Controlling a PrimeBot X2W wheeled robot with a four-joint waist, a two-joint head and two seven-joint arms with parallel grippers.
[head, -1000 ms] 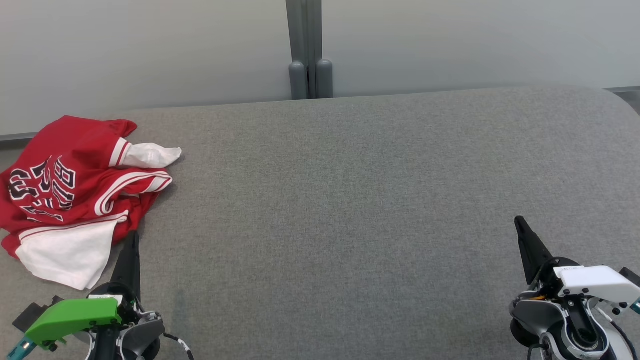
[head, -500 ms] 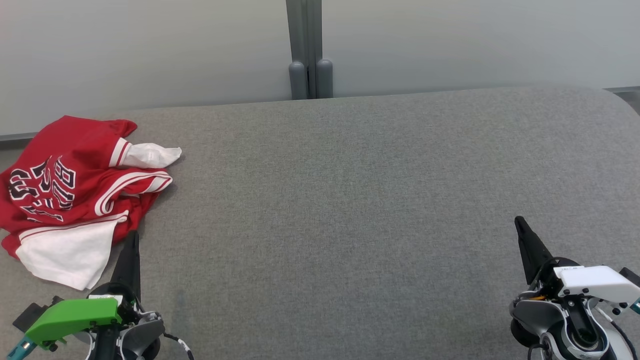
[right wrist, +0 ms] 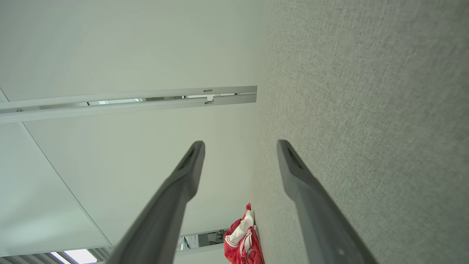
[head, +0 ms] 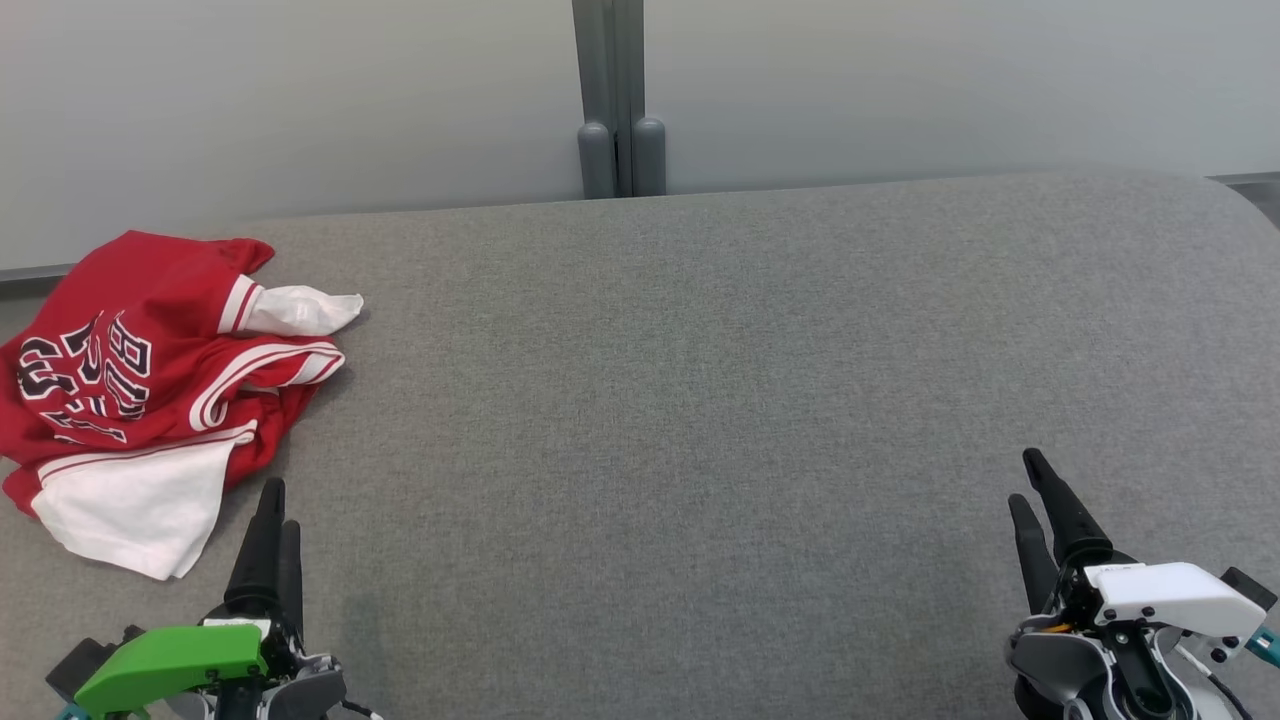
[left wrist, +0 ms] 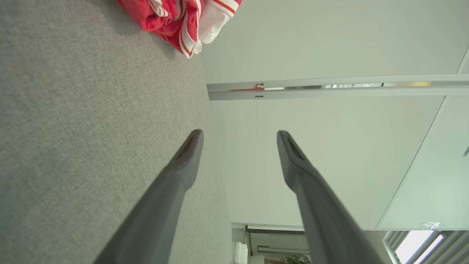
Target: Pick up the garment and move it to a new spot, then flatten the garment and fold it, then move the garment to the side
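Observation:
The garment (head: 150, 390) is a red jersey with white trim and dark lettering, lying crumpled at the far left of the grey padded table (head: 700, 400). It shows as a red and white heap at the top of the left wrist view (left wrist: 179, 18) and at the bottom of the right wrist view (right wrist: 243, 238). My left gripper (head: 280, 505) sits at the lower left, just below the garment's white hem and apart from it, open and empty (left wrist: 238, 137). My right gripper (head: 1030, 480) sits at the lower right, far from the garment, open and empty (right wrist: 240, 146).
A pale wall panel (head: 300, 100) with a grey vertical post (head: 615, 100) stands behind the table's far edge. The table's right end (head: 1230, 210) curves away at the upper right. Bare grey surface spreads between the two grippers.
Both grippers have opened: each showed as one dark point before and now shows two separate fingers. Both have also drawn back slightly toward the bottom of the head view. The garment has not moved.

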